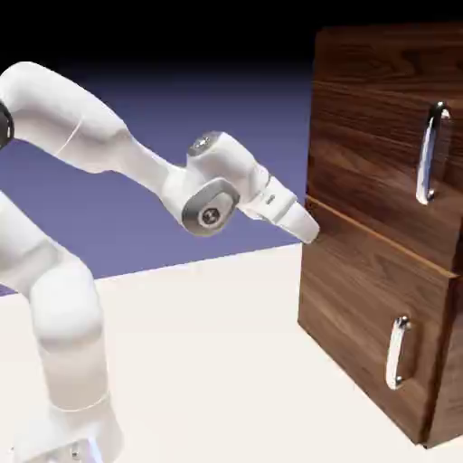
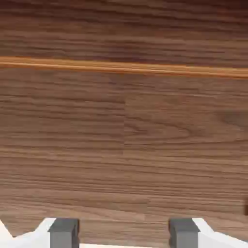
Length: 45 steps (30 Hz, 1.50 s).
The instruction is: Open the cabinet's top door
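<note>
The gripper (image 2: 123,235) faces the cabinet (image 1: 362,271) near the seam under the top door (image 1: 371,154). Its jaws stand released, gripping nothing.

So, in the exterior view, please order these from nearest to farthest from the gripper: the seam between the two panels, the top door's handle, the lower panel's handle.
From the gripper:
1. The seam, just right of the fingertips.
2. The top door's handle, up and right.
3. The lower panel's handle, down and right, somewhat farther.

The tall dark walnut-grain cabinet (image 1: 380,244) is cut off by the exterior view's right edge; the white arm's two-finger gripper (image 1: 312,231) tips are indistinct against its edge.
</note>
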Each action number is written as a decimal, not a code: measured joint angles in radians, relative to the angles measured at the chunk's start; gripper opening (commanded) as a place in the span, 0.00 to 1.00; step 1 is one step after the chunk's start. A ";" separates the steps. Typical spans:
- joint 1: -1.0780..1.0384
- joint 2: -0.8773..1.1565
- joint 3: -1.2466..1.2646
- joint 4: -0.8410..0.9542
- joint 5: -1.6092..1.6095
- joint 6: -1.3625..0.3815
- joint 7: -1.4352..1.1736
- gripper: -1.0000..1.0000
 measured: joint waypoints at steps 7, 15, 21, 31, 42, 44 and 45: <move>0.100 -0.035 -0.120 0.083 -0.304 0.016 0.226 0.50; 0.213 -0.074 -0.257 0.178 -0.652 0.035 0.484 0.50; 0.299 -0.104 -0.360 0.249 -0.913 0.049 0.678 0.50; 0.441 -0.154 -0.531 0.367 -1.348 0.072 1.000 0.50; 0.597 -0.209 -0.719 0.498 -1.827 0.097 1.355 0.50; 0.626 -0.218 -0.753 0.521 -1.914 0.102 1.420 0.50; 0.640 -0.223 -0.770 0.533 -1.957 0.104 1.452 0.50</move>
